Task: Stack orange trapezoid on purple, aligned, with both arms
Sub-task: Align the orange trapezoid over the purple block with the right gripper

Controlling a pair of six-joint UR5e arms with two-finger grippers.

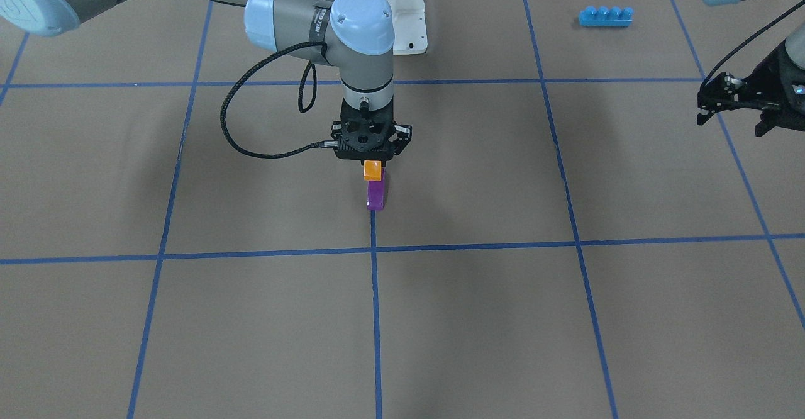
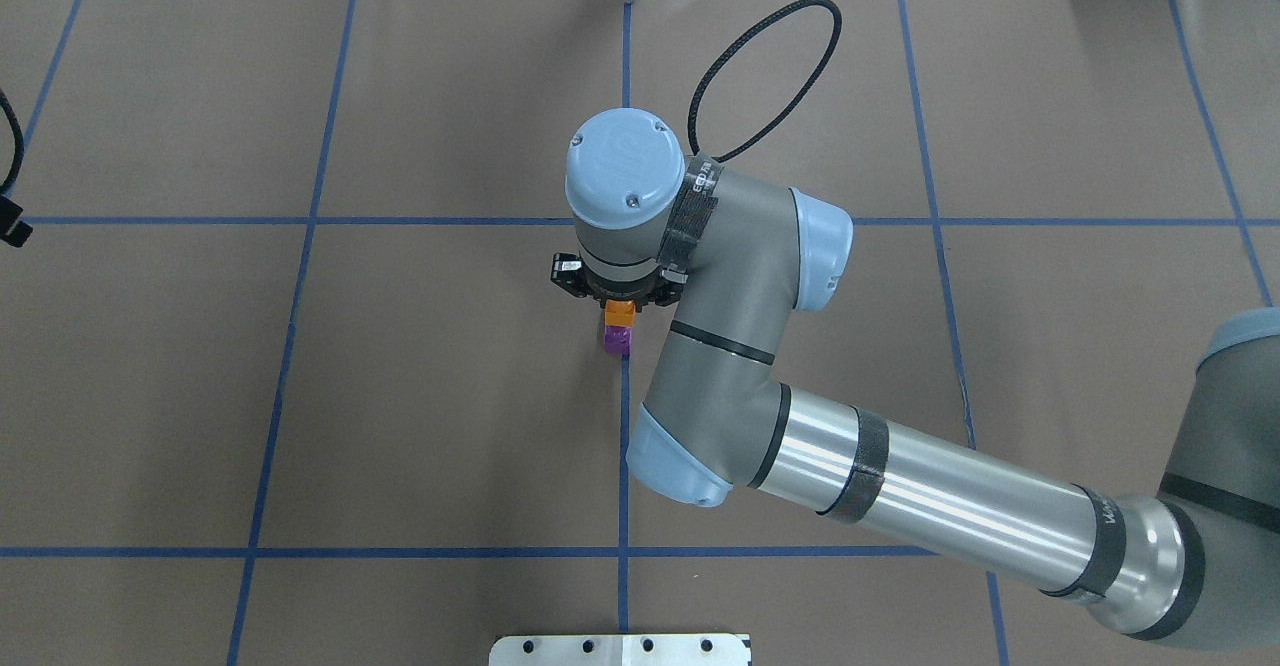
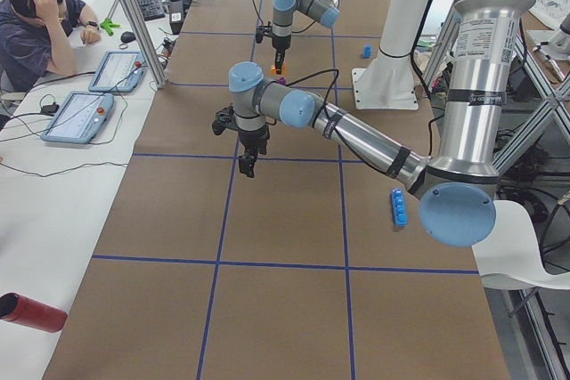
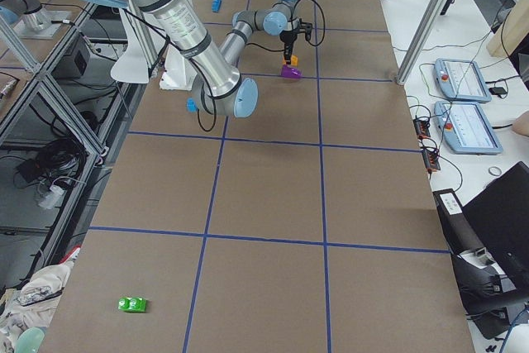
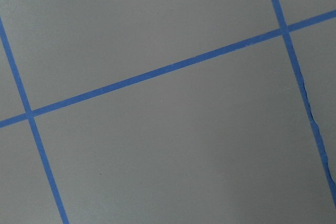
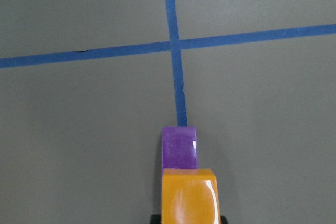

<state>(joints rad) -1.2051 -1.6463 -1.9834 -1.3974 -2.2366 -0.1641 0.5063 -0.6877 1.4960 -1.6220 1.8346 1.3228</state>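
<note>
1. Orange trapezoid (image 6: 189, 195) is gripped in the right hand (image 1: 372, 160), whose fingers are closed on its sides and point straight down at the table (image 1: 251, 318).
2. It sits directly over one end of the purple (image 6: 179, 147). In the right wrist view its edge overlaps the end of the purple nearer the camera.
3. The two bricks look lined up along the same axis. I cannot tell whether the orange one is touching the purple or just above it.
4. The purple lies flat around the middle of the table, about midway between the left and right ends. It rests on a blue tape line (image 1: 375, 293) that runs toward the operators' edge.
5. The left hand (image 3: 247, 166) hangs above the table toward the left end, well apart from both bricks. Nothing shows in its wrist view but table and tape, and its fingers are open.
6. A blue four-stud brick (image 1: 605, 16) lies near the robot's edge of the table, on the left half.
7. A green brick (image 4: 131, 304) lies near the robot-side corner at the right end.
</note>
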